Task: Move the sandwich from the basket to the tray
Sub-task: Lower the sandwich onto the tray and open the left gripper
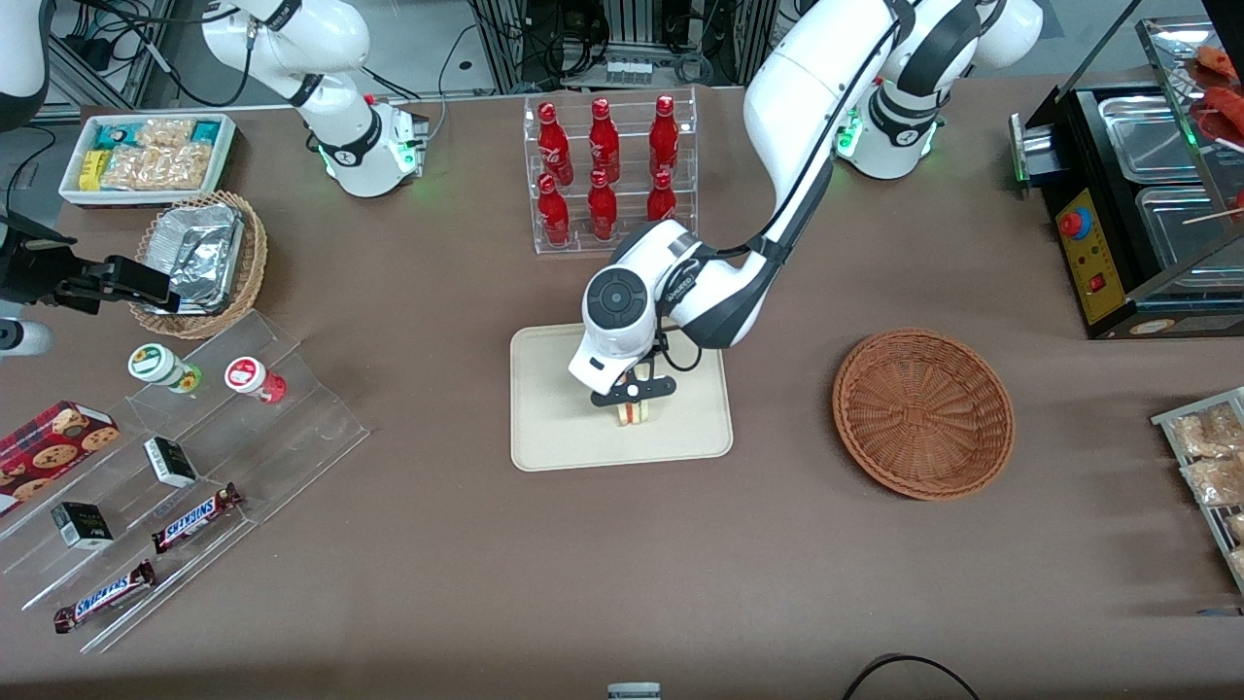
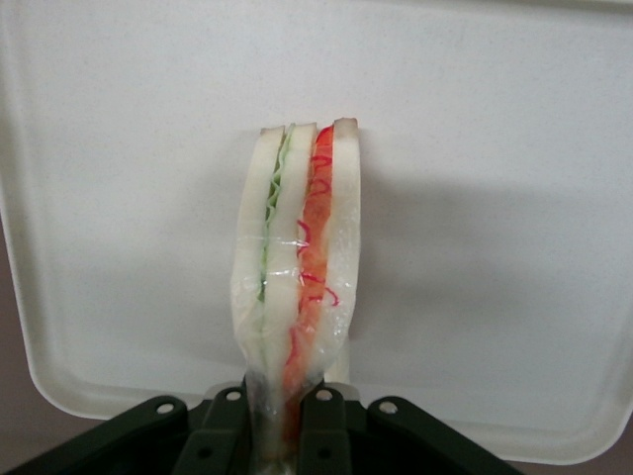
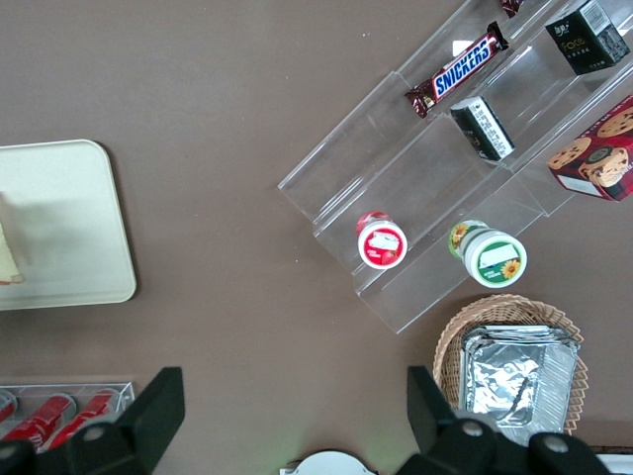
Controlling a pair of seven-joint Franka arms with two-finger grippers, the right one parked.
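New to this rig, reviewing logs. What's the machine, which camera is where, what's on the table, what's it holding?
Two white robot arms are bolted to a brown table; one works. The front view looks down from in front of them. The two wrist views ride on the arms. The working arm's gripper hangs low over the tray, its fingers shut on the sandwich, held with its cut edge facing the wrist camera. The basket lies toward the working arm's end and holds nothing. Also there: a rack of red bottles, candy bars and a foil-container basket.
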